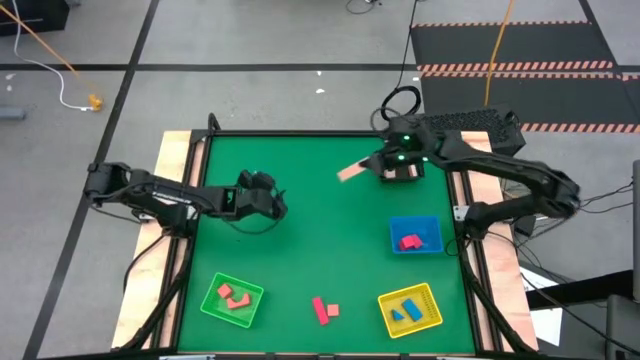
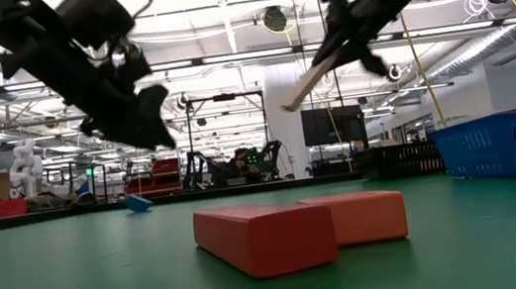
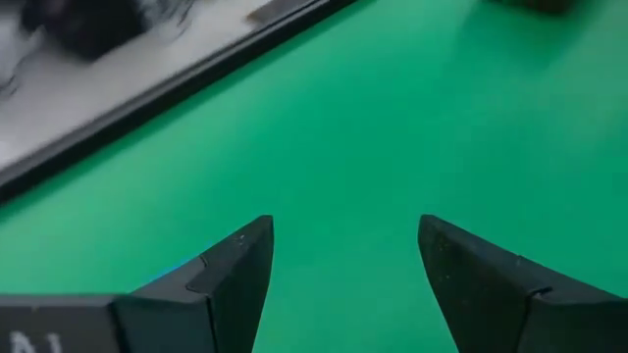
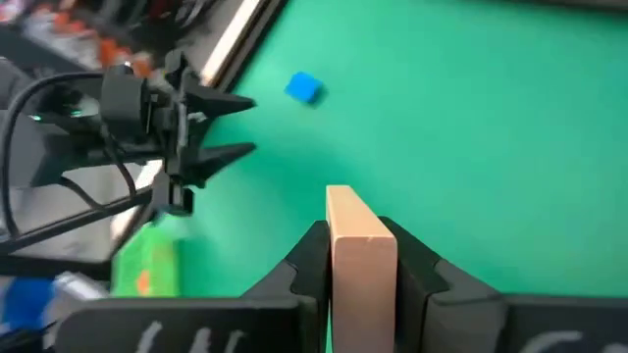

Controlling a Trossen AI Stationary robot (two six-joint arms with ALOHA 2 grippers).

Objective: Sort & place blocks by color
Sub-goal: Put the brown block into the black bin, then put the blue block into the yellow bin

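Note:
My right gripper [image 1: 378, 168] hangs high over the table's far right part, shut on a tan bar block [image 1: 352, 172]. My left gripper [image 1: 278, 205] stands open above the left half of the green table, nothing between its fingers [image 3: 343, 235]. A small blue block [image 4: 304, 88] lies flat on the table near the left gripper. A red bar [image 1: 320, 311] and a pink block [image 1: 332, 310] lie side by side near the front edge. The green tray [image 1: 214, 309] holds red and pink blocks, the yellow tray [image 1: 430, 322] blue ones, the blue tray [image 1: 428, 226] a red one. My right gripper pinches the tan bar between its two fingers by the bar's two long sides [image 4: 361, 257]. The fingers lie along the bar, slanting down, and its free end [image 2: 294, 100] sticks out past the fingertips. The bar is lifted clear of the table and tilts downward.
The three trays sit along the front and right of the table: the green one front left, the yellow one front right, the blue one at the right. A black mesh basket [image 1: 470, 125] stands off the far right corner. The table's middle [image 1: 320, 230] is bare green.

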